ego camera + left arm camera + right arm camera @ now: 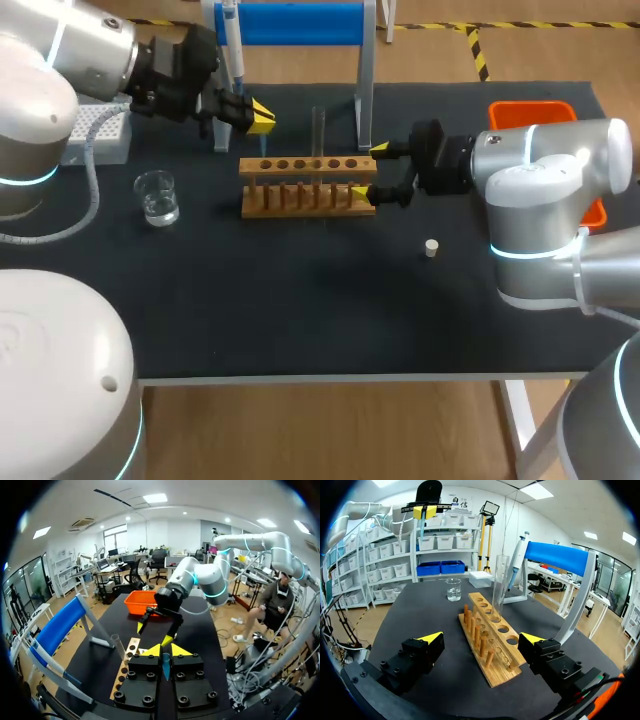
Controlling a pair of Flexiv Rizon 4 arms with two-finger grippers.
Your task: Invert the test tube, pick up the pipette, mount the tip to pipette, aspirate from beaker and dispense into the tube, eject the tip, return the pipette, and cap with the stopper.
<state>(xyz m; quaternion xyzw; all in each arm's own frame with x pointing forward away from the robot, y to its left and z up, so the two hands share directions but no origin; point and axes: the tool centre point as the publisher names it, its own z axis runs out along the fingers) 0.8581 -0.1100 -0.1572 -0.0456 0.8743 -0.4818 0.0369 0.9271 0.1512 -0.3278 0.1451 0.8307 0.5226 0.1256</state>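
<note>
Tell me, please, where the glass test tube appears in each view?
Head view: test tube upright in the wooden rack, mid-table.
Left wrist view: test tube standing in the rack, ahead of the fingers.
Right wrist view: test tube in a far rack hole, ahead of the fingers.
Shared landmark: the wooden rack.

A black tabletop [300, 310] with a pale near edge stands on a wood-toned floor [330, 430]. Yellow-and-black tape [479, 52] marks the floor at the far right. Ceiling panels [155, 498] light the room.

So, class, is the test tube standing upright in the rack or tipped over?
Upright. The test tube stands vertically in one hole of the wooden rack.
</note>
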